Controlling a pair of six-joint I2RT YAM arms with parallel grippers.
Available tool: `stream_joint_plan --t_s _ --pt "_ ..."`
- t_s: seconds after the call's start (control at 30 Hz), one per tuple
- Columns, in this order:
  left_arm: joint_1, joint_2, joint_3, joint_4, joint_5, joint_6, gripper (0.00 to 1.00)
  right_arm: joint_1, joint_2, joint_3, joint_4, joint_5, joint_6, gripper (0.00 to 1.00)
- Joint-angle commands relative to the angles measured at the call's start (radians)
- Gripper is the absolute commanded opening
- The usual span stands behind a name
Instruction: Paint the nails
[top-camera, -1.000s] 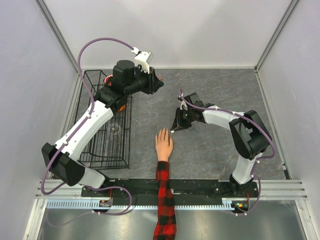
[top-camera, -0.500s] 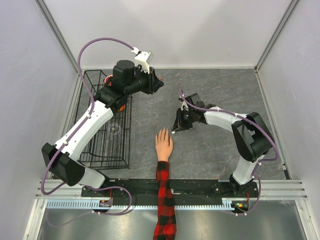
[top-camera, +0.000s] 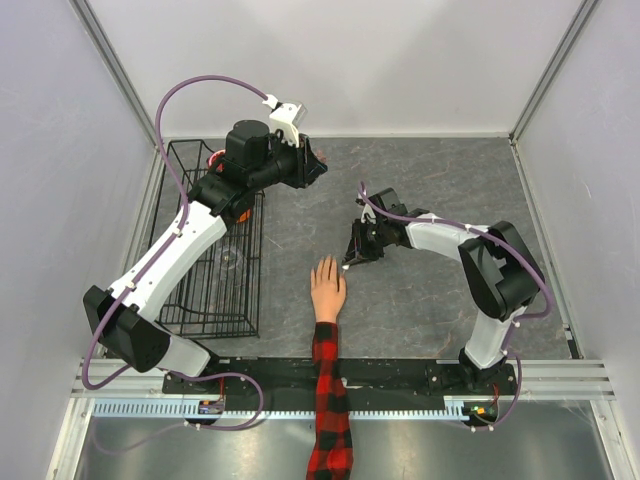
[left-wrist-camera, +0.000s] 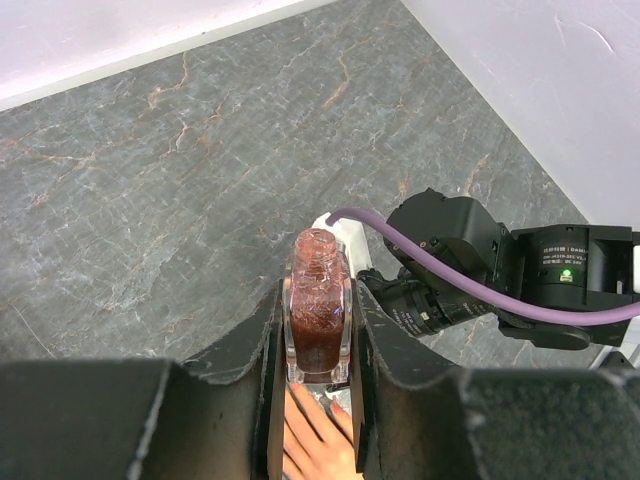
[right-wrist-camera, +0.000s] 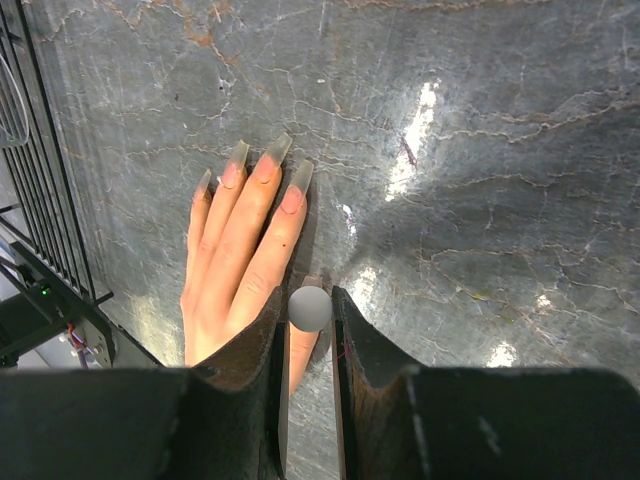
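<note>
Only your right gripper has moved in the last second, and just slightly. Your right gripper sits over the thumb side of the mannequin hand, pinched narrow on a small round cap. It's probably the brush, but the bristles are hidden. The nails lie ahead of it, toward the wire basket. The left gripper clamps the open polish bottle, well apart.

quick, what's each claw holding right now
left claw: closed on the open nail polish bottle
right claw: closed on a small pale round cap, probably the brush
</note>
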Motion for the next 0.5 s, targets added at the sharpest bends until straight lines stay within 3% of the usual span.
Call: stream_joint_plan --t_s 0.0,0.47 --pt "0.005 -0.024 0.007 0.027 0.022 -0.021 0.02 0.008 0.013 0.014 0.024 -0.006 0.002 0.0" --pt "0.005 -0.019 0.012 0.026 0.021 -0.014 0.02 0.006 0.042 0.045 0.034 -0.014 0.007 0.0"
